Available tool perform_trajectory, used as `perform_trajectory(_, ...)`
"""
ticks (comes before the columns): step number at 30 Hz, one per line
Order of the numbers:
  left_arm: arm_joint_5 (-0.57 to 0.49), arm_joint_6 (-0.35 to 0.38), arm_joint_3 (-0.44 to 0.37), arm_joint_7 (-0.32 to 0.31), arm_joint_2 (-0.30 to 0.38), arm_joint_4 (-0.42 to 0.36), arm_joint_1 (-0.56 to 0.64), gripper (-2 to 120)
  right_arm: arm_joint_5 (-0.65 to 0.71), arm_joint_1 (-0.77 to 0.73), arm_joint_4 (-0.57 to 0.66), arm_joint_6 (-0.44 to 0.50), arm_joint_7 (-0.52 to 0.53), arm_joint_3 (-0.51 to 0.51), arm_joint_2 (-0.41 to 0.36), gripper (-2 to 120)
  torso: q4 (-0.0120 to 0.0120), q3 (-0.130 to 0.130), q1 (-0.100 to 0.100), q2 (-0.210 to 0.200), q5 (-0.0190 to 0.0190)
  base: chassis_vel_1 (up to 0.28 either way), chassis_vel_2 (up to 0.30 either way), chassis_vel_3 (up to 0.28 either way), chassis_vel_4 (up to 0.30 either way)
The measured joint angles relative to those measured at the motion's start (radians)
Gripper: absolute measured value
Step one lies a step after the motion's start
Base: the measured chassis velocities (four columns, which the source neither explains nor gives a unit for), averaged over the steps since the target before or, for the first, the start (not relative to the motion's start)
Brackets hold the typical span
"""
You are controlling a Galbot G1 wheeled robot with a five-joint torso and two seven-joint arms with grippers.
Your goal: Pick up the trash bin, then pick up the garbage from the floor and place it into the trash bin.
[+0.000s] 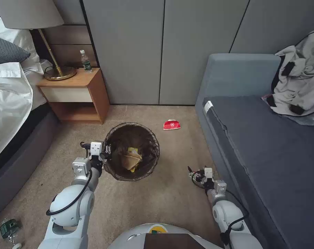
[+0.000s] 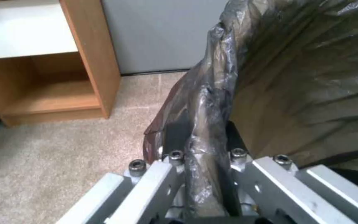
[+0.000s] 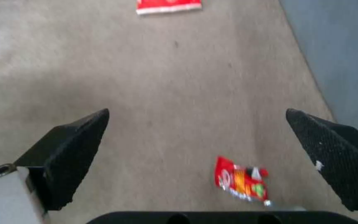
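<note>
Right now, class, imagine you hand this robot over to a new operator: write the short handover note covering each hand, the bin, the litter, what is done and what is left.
Left hand: shut on the trash bin, clamping its bagged rim and holding it over the carpet.
Right hand: open and empty, low over the carpet by the sofa, with a small red wrapper on the floor just below it.
Done: bin picked up; a yellow snack wrapper and tan paper bag already lie inside.
Left: the red wrapper, the red-and-white carton farther ahead near the sofa, and a green-labelled bottle on the floor by the left arm.
</note>
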Motion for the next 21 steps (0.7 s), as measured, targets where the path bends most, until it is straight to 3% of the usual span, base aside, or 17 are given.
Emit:
perform_trajectory(10, 0.007, 0.001, 0.004, -0.001, -0.003, -0.001, 0.000, 3, -0.014, 0.067, -0.179, 0.039, 0.053, -0.028, 0.008, 100, 0.0001, 0.000, 0.000, 0.000, 0.0000, 0.000, 0.000, 0.000, 0.000)
perform_trajectory(21, 0.011, 0.001, 0.011, 0.000, -0.003, 0.006, -0.002, 3, -0.006, 0.125, -0.290, 0.058, 0.120, -0.068, -0.005, 100, 0.0001, 0.000, 0.000, 0.000, -0.0001, 0.000, 0.000, 0.000, 0.000)
